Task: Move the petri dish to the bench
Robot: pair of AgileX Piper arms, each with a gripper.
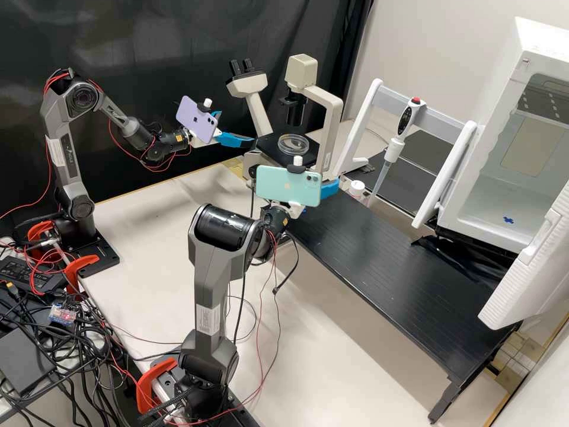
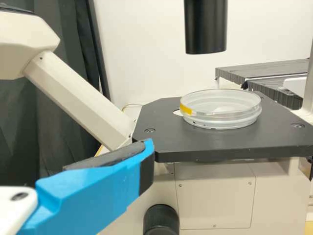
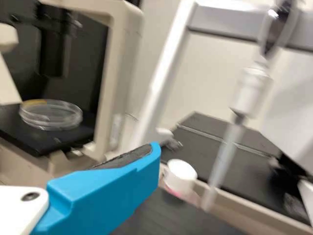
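You see the petri dish [image 3: 51, 117] on the microscope's [image 3: 120, 73] black stage [image 3: 29, 139], in from its nearest corner. Your right gripper's [image 1: 330, 188] blue finger [image 3: 105, 191] is near a white-capped bottle [image 3: 180, 176] and downward-pointing pipette [image 3: 250, 93] by the bench's [image 3: 171, 215] edge.

From my remote station I see a low, long black ridged bench [image 1: 367, 243] above a broad pale bench [image 1: 320, 356]. Crumpled black material [image 1: 459, 261] lies on the black one; a black metal mounting plate [image 1: 108, 255] sits on the pale one. A clear round lidded petri dish [image 2: 220, 117] rests flat on the black microscope stage [image 2: 210, 143].
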